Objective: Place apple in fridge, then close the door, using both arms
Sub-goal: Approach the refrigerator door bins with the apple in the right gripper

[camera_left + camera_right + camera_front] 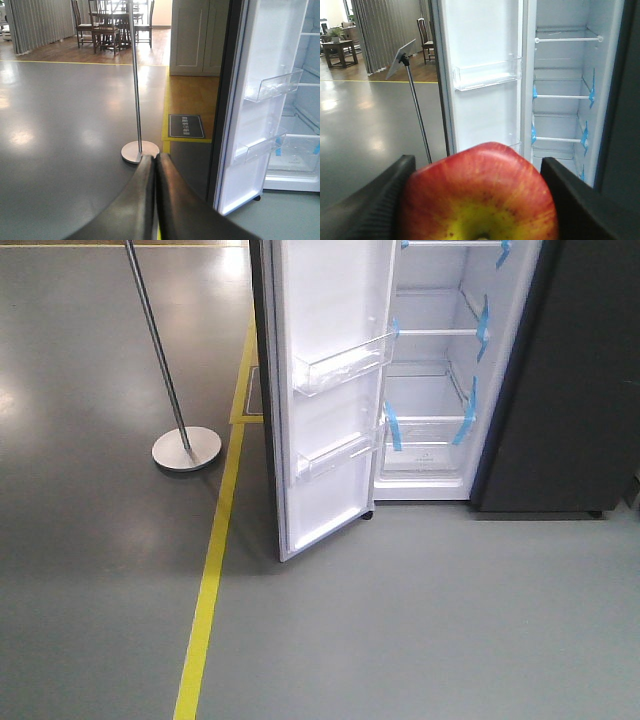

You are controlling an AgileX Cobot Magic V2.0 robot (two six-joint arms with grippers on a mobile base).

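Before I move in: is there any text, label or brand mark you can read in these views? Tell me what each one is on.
Dark floor plaque: pale lettering, too blurred to read.
Bottom drawer in the fridge: a faint small mark, too small to read.
Apple and door: no text visible.
Nothing in these views is legible.

A metal pole stand (186, 448) with a round base stands at the left on the grey floor, just left of a yellow tape line (206, 600). Farther off are a dark floor sign (186, 126), wooden flooring (192, 97), dining chairs (102, 25) and grey vertical blinds (37, 22).
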